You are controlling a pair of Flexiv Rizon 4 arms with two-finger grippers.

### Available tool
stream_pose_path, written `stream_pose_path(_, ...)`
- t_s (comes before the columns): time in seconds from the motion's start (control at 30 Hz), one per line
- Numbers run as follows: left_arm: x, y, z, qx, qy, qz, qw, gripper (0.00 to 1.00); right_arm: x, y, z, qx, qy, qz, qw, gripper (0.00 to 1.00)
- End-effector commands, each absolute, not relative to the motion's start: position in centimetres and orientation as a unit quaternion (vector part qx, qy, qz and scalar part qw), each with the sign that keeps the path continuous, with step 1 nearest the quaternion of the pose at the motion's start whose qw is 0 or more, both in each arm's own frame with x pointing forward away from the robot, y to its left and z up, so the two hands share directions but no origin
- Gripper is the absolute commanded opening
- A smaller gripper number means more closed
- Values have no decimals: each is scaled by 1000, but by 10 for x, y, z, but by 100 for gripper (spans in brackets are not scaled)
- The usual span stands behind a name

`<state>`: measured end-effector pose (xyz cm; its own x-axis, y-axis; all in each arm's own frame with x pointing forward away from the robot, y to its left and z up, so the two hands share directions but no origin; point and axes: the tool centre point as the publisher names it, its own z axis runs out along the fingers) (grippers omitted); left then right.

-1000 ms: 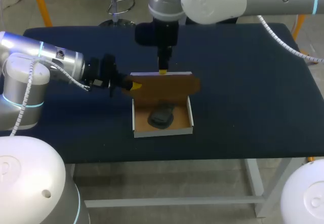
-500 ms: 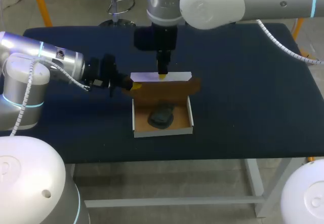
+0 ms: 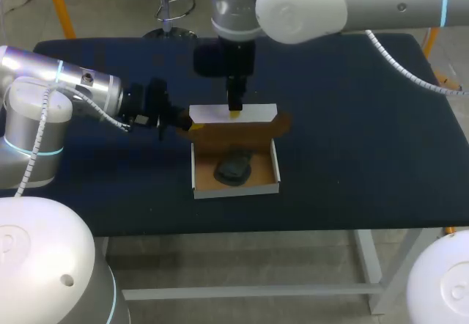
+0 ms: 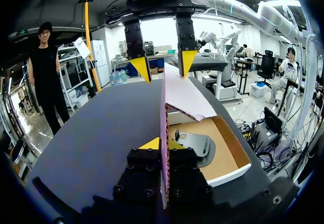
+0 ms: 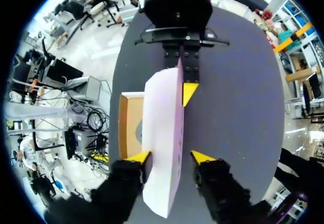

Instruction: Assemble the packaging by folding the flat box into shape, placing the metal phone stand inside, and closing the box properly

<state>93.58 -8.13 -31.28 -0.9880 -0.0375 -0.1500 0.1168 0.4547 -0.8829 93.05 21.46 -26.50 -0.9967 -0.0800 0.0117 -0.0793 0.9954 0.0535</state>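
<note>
Near the middle of the head view, on the dark desk [image 3: 352,133]: a shallow open box [image 3: 236,190] with the metal phone stand [image 3: 234,166] lying inside. Behind it, the lid [image 3: 256,127], raised about upright on the rear hinge. From the frame's left, the left hand [image 3: 192,124], clenched on the lid's left end, likely to steady the hinge line during the fold. Down from the upper right, the right hand [image 3: 235,110], released and straddling the lid's top edge at mid-span, probably to tip it forward over the box. Plenty of bare desk to the right, only a narrow strip in front.

Seen from the left wrist: the lid [image 4: 182,97] edge-on, pinched in the left hand [image 4: 163,144] between its two yellow tips. Far along that edge, the right hand [image 4: 163,66] with tips spread, one just at the lid's white face, the other apart. Beside the lid, the phone stand [image 4: 195,144], flat on the floor of the box [image 4: 230,173] and low enough, by the look of it, to pass under a closing lid.

Seen from the right wrist: the right hand [image 5: 171,158] open around the free edge of the lid [image 5: 164,133], one tip against the white face, a gap at the other. Ahead, the left hand [image 5: 185,89] gripping the far end. To one side of the lid, the box [image 5: 121,127], so room for the swing on that side only. On the other side, open desk [image 5: 238,82].
</note>
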Motion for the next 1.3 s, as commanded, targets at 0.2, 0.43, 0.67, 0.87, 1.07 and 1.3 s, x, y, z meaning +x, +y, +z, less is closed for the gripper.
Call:
stream_pose_path(0.2, 935, -82, -315, 24, 850, -522, 74, 0, 939, 220, -272, 45, -999, -13, 29, 41)
stream_pose_path(0.43, 935, -82, -315, 24, 850, -522, 74, 0, 938, 221, -275, 49, -998, -7, 37, 0)
stream_pose_path(0.67, 935, -82, -315, 24, 850, -522, 74, 0, 934, 219, -274, 48, -999, -5, 25, 0)
stream_pose_path(0.87, 935, -82, -315, 24, 850, -522, 74, 0, 934, 217, -271, 40, -999, -11, 24, 32)
stream_pose_path(1.07, 935, -82, -315, 24, 850, -522, 74, 0, 934, 215, -258, 33, -999, -28, 18, 100)
stream_pose_path(1.3, 935, -82, -315, 24, 850, -522, 74, 0, 941, 211, -235, -33, -999, -35, 9, 100)
